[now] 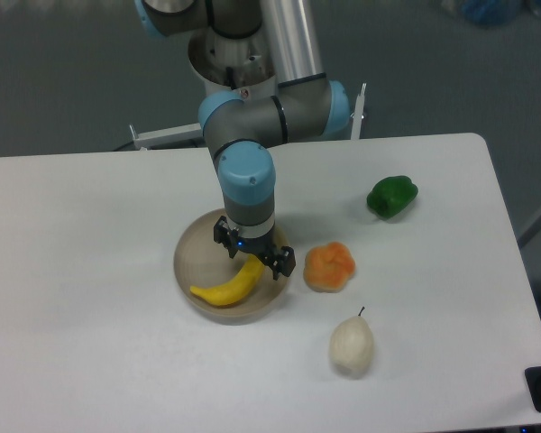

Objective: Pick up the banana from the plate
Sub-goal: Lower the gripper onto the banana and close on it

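My fingers (254, 253) hang spread apart over the upper end of the banana (230, 283), one on either side of it, and I have hold of nothing, though I cannot tell whether they touch the fruit. The banana lies curved inside the beige plate (197, 262) on the white table (90, 298). Taking the plate as my mark, an orange lumpy object sits just to its right, a pale pear (353, 345) lies further right and nearer the front edge, and a green pepper (392, 196) rests well off to the right and behind.
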